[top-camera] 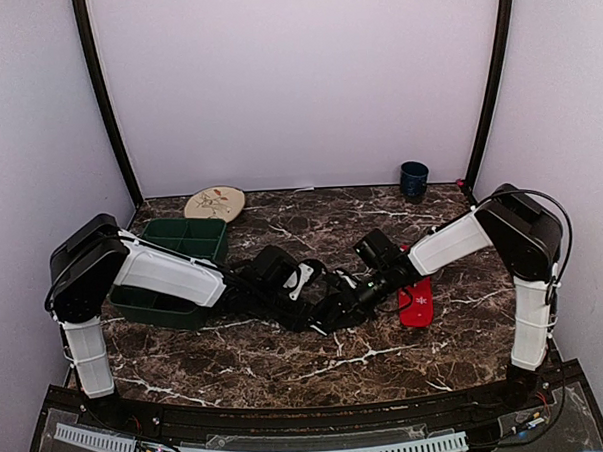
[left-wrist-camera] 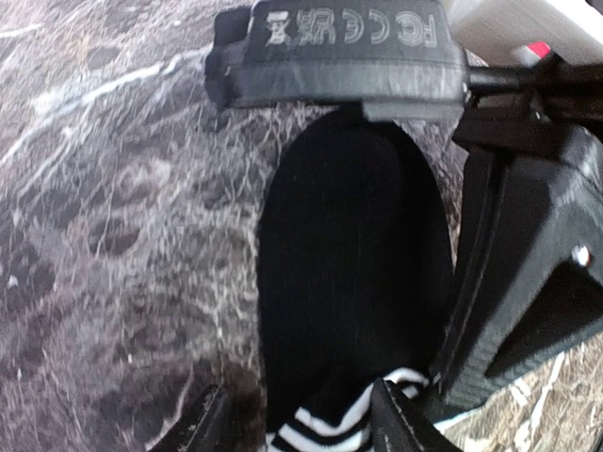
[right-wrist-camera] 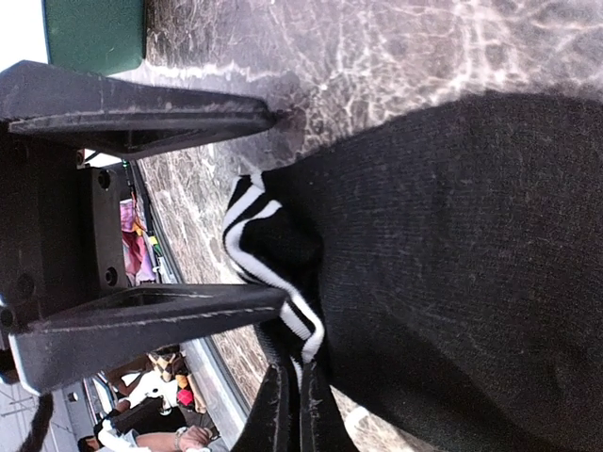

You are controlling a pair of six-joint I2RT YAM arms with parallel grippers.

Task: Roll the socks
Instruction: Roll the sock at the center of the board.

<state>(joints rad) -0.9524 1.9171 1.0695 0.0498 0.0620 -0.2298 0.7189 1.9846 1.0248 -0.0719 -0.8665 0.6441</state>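
Spanning the top view, a dark marbled table (top-camera: 288, 372) is seen with both arms folded in toward its middle: the left arm (top-camera: 168, 272) is stretched from the left side and the right arm (top-camera: 447, 242) from the right, and their wrists are brought almost together near the centre. A green compartment tray (top-camera: 187, 233) is set behind the left arm, partly covered by it. A round pale plate (top-camera: 214, 203) is laid at the back left, just beyond the tray. The black sock (left-wrist-camera: 349, 273) is spread flat on the marble at the centre, under the two wrists, and is largely hidden from above. The red sock (top-camera: 417, 303), marked with a white snowflake, is laid flat just to the right of the right wrist, apart from the black one. A dark blue cup (top-camera: 414, 180) is stood upright at the back right. The left gripper (left-wrist-camera: 301, 405) is held partly open, its fingers set either side of the striped end of the black sock, with nothing clamped. The right gripper (right-wrist-camera: 292, 377) is closed tight, and the white-striped cuff (right-wrist-camera: 268, 254) is pinched at its edge between the fingertips.
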